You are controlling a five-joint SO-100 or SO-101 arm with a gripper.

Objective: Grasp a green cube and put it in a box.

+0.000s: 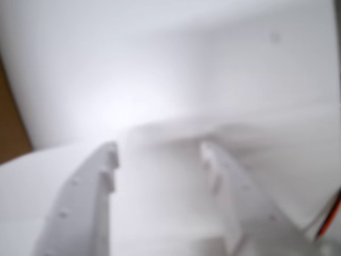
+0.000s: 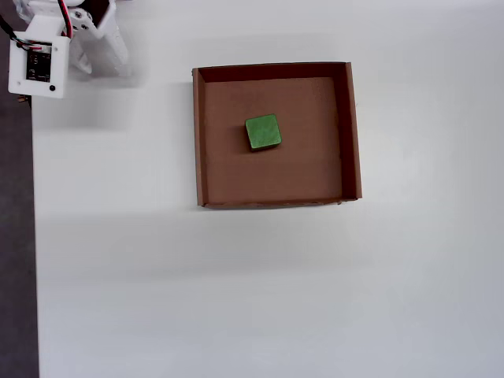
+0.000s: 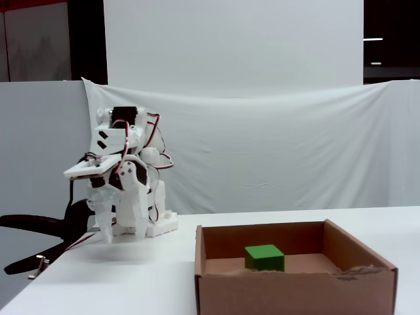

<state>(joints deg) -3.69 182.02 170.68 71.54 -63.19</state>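
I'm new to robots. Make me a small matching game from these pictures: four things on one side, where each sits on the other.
Things:
1. green cube
2. box
3. pincer
4. table

Places:
A. hanging above the table, away from the box
B. under everything
C. on the box floor
D. on the table, in the middle of the overhead view

Pairs: 1-C, 2-D, 3-A, 4-B

The green cube [image 2: 263, 131] is showing a bright, plain green. The box [image 2: 350, 126] is showing plain cardboard brown. The counter [image 2: 236, 291] is appearing white, the hand [image 1: 160, 152] is looking white, and the arm's wires [image 3: 157, 141] are showing red and black.
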